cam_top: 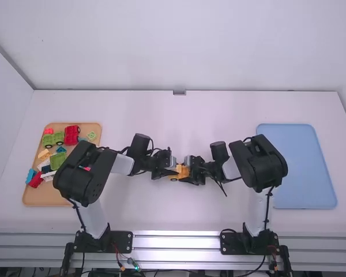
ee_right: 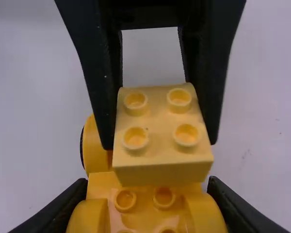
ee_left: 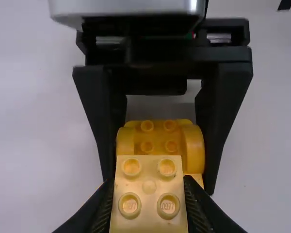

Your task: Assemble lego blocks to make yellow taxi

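In the high view, my left gripper (cam_top: pixel 170 168) and right gripper (cam_top: pixel 191 170) meet at mid-table around the orange-yellow car body (cam_top: pixel 183 171). The left wrist view shows my left gripper (ee_left: pixel 148 194) shut on a pale yellow block (ee_left: pixel 149 187) with four studs on top. Past it, the studded car body (ee_left: pixel 158 137) sits between the right gripper's fingers. My right gripper (ee_right: pixel 148 196) is shut on the car body (ee_right: pixel 104 182) in the right wrist view; a wheel shows at its side. The pale block (ee_right: pixel 160 121) overlaps part of the body; whether they are joined I cannot tell.
An orange tray (cam_top: pixel 46 199) at the left holds several coloured blocks and wheeled pieces, partly under the left arm. A blue tray (cam_top: pixel 303 167) lies at the right, beside the right arm. White table surface (cam_top: pixel 179 121) stretches behind the grippers.
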